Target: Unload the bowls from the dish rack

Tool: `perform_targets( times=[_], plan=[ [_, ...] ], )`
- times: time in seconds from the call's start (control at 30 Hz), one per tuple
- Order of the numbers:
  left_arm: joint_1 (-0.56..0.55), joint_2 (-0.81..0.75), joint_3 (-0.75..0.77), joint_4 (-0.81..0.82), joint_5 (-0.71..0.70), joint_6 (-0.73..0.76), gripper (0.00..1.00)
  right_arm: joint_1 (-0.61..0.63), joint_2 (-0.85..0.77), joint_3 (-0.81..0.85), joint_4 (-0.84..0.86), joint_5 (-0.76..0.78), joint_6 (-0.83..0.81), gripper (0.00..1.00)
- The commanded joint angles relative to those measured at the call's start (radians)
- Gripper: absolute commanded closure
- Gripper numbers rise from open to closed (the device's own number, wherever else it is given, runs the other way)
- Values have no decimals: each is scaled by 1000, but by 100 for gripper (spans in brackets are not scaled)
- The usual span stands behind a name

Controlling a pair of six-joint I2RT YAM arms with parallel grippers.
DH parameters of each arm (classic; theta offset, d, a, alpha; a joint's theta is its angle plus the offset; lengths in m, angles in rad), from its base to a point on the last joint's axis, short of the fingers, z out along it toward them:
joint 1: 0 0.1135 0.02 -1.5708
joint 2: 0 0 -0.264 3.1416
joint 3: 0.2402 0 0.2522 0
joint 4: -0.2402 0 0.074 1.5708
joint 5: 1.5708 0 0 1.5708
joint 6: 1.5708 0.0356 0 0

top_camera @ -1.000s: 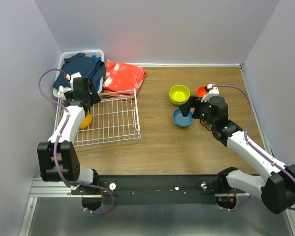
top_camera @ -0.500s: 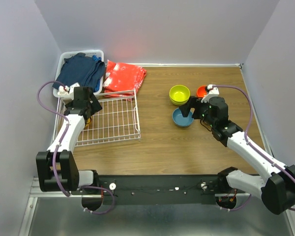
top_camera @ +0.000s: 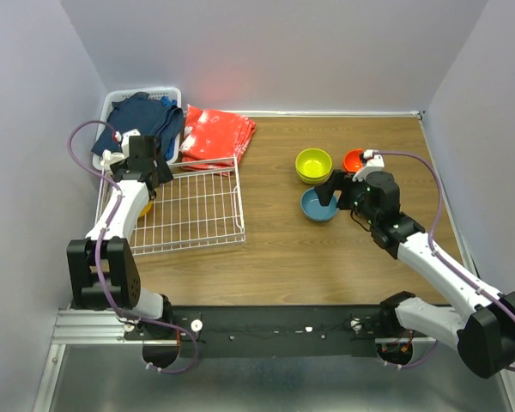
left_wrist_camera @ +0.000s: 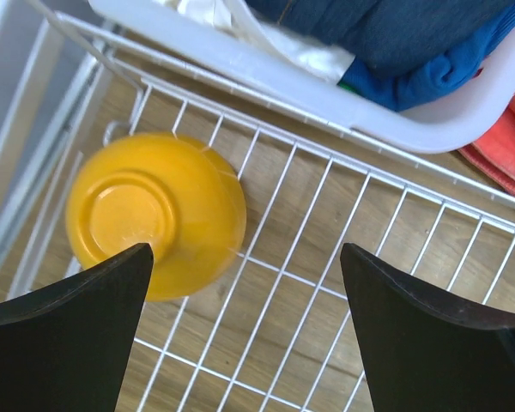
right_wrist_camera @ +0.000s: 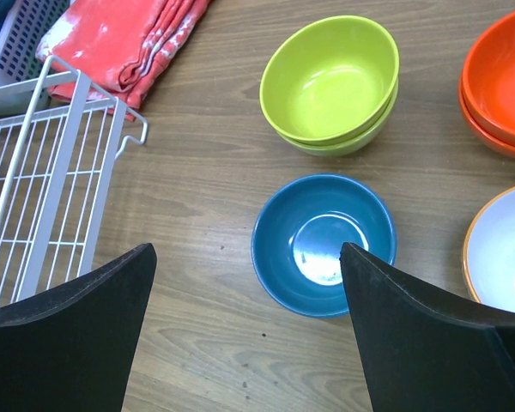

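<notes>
Plain lavender walls on three sides, brown wood-grain desk (top_camera: 326, 257) underneath. Over on the left of it, the white wire dish rack (top_camera: 197, 210), parked just in front of a white plastic basket (top_camera: 146, 91) of dark blue clothes (top_camera: 142, 116). A folded red-orange cloth (top_camera: 216, 133) beside that basket, by the rack's far right corner.

Down through the left wrist camera now: one yellow-orange bowl (left_wrist_camera: 154, 210) inside the rack, upside down with its foot ring facing up. Tucked against the left wire side, near the far corner. Poised right above it, the left claw (left_wrist_camera: 245, 257), fingers spread wide apart and gripping nothing. Left finger overlapping the bowl's near edge in that view; contact impossible to judge.

Across to the right half of the desk: six more bowls, all upright and out of the rack.
- Two lime green bowls (right_wrist_camera: 330, 81), nested one in the other, on the far side.
- Two red-orange bowls (right_wrist_camera: 502, 81), nested too, just right of the green pair.
- A blue bowl (right_wrist_camera: 324, 245) on its own, nearer the arms, just in front of the green pair.
- A white bowl (right_wrist_camera: 506, 257), cut off by the frame edge, just right of the blue one, rim tinged orange.

Hanging over the blue bowl, the right claw (right_wrist_camera: 247, 253), fingers likewise wide apart and empty, the bowl framed between the two dark fingers.
</notes>
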Motion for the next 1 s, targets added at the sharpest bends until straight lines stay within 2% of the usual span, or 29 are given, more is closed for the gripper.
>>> perform_targets(
  times=[0.0,0.1,0.3,0.43,0.63,0.97],
  plan=[
    [-6,-30,57,-23,-54,137,1,8,-26,-16,13,25,-11,4],
    [-35,-64,36,-29,-91,246,1,20,-46,-22,21,33,-12,4],
    [-132,-32,16,-111,-304,412,1,88,-77,-28,21,59,-17,3],
    [-155,-6,-19,-78,-388,539,1,149,-100,-31,16,69,-21,2],
    [-156,0,-119,49,-403,696,1,230,-137,-41,4,91,-32,2],
    [-195,74,-164,103,-381,794,1,286,-160,-42,-26,230,-18,0]
  ],
)
